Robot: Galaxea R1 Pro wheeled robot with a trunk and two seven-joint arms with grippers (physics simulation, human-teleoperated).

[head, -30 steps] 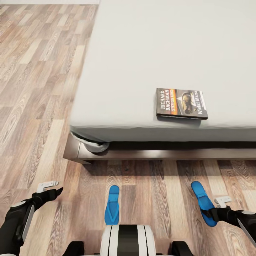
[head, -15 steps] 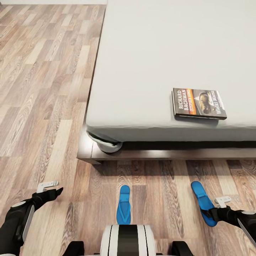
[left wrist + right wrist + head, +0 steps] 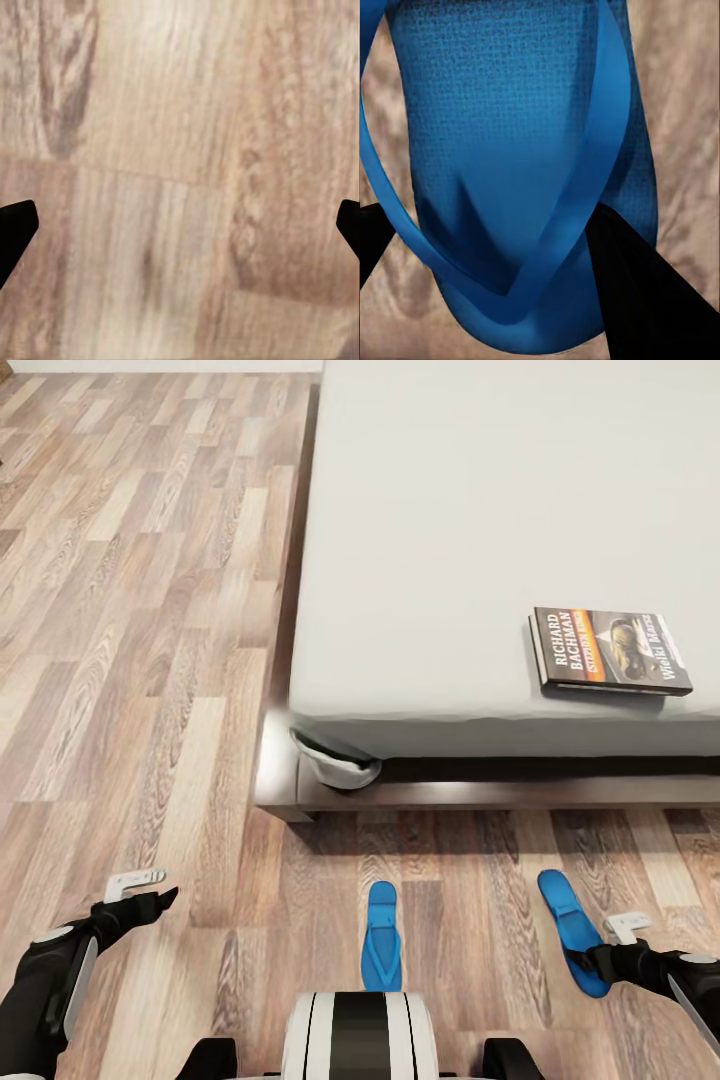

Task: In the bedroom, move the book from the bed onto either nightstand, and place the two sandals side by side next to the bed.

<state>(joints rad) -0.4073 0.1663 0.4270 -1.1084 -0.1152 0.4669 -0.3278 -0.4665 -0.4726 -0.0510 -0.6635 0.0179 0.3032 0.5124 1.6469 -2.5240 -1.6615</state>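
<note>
The right gripper sits at the near end of one sandal, and in the right wrist view its dark fingers close in on either side of the blue sole, with one finger tucked under the strap, so it appears clamped on that sandal. This sandal is bright blue with a finely textured footbed and a smooth Y-shaped strap; its long axis runs from the gripper toward the bed, leaning slightly to the left as it goes. The second sandal lies flat on the wood-plank floor, well apart to the left, just ahead of the robot's trunk, its long axis pointing nearly straight at the bed's near side. The left gripper hangs over bare floor beyond the bed's near left corner, its fingertips spread wide at the edges of the left wrist view, holding nothing. The book lies flat on the pale grey mattress close to its near edge, toward the right, its dark cover up and its long axis parallel to that edge.
</note>
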